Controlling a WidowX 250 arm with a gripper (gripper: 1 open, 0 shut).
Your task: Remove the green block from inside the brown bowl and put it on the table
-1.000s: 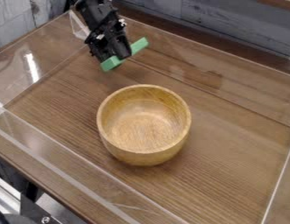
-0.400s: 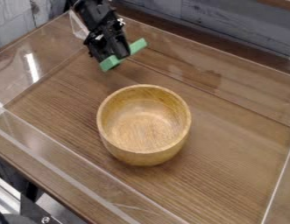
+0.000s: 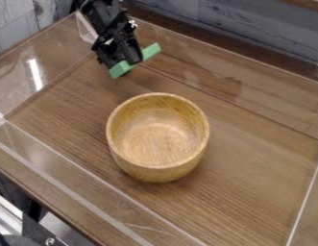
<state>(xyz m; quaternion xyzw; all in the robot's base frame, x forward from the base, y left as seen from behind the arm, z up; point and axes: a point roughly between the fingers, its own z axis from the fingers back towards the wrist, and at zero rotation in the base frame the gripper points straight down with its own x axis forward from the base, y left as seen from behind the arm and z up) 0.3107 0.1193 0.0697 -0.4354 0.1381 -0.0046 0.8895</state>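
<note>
Nothing has visibly moved since the earlier frame: block, bowl and jaws all sit where they did. Green block (image 3: pixel 120 69) is out of the brown bowl (image 3: pixel 158 136), up toward the far left corner of the desk (image 3: pixel 251 144), well apart from the bowl. It lies at a slant, one end showing on the near left side of the jaws (image 3: pixel 124 60), the other end poking out on the far right side. Jaws are closed on the block, pinching it around its middle; dark fingers cover that part, so the exact contact is hard to see. Arm comes in from the far left edge, over by the clear wall (image 3: pixel 23 75). Bowl stands upright near the middle of the desk, a bit toward the near edge, nothing in it.

Step in hand: placing. Lift-out is done, carry looks done too, as the block seems to be down at desk level or very near it. Can't tell for sure from this angle whether its underside touches the wood. Release is what's left.

Next move: check the block is resting, lower a touch if it isn't, then spread the jaws and back straight up without dragging it. Opening too high could let it drop and tip; pulling off sideways could nudge it toward the far left corner wall. Bowl is out of the way, needs no handling.
</note>
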